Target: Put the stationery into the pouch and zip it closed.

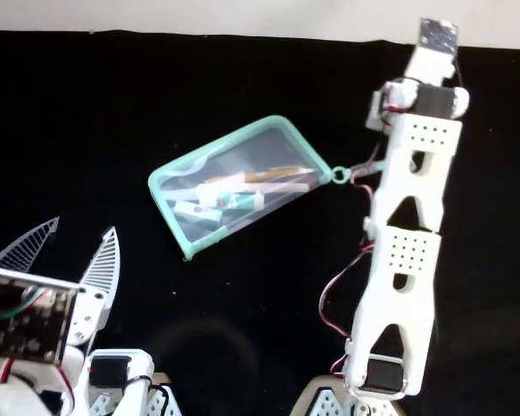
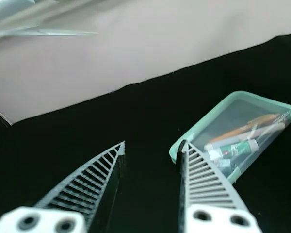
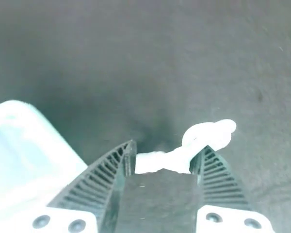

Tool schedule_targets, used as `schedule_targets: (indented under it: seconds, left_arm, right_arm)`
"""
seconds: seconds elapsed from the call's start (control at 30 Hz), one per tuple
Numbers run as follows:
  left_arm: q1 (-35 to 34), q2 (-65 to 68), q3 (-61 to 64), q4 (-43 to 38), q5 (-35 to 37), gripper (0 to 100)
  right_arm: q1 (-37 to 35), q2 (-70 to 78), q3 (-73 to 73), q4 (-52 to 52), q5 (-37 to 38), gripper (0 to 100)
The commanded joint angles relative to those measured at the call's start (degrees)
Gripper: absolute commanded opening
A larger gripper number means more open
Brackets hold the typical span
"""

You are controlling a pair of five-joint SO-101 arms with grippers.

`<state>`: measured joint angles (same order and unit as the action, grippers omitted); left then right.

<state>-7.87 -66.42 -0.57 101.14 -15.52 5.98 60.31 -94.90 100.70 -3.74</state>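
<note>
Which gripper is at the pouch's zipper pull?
The right gripper: the zipper pull lies between its fingers. The left gripper is clear of the pouch.

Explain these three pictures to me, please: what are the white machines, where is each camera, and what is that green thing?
The white machines are two small robot arms at a black table. One picture looks down from above; the other two come from a camera on each arm's wrist. On the table lies a clear, mint-edged pouch with pens and other stationery inside. The left gripper is open, apart from the pouch, holding nothing. The right gripper is at the pouch's corner, fingers apart, the zipper pull between them.
</note>
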Motion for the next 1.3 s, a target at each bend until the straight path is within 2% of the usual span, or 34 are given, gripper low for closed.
schedule_targets:
  seconds: [0.0, 0.23, 0.63, 0.93, 1.13, 1.27]
  left_arm:
    - [-0.57, 0.66, 1.89, -1.23, -0.26, 20]
    - [-0.57, 0.66, 2.86, -1.58, -0.26, 20]
    - [-0.57, 0.66, 2.51, -1.58, -0.09, 20]
    - [-0.57, 0.22, 1.54, -3.16, 0.18, 19]
    - [-0.57, 0.22, -4.0, -3.16, 4.57, 10]
    - [-0.57, 0.22, -8.22, -2.9, 4.57, 8]
  right_arm:
    - [-4.44, -5.85, -6.2, 0.4, 2.2, 19.6]
    - [-9.45, -9.98, -4.62, 0.4, 2.9, 19.6]
    - [-11.74, -35.3, 28.09, 0.31, 4.92, 19.6]
    - [-13.05, -52.09, 40.84, 0.31, 4.66, 19.2]
    - [-16.4, -66.86, 51.91, 0.31, 4.57, 19.1]
    - [-19.12, -79.6, 62.02, 0.31, 4.57, 19.1]
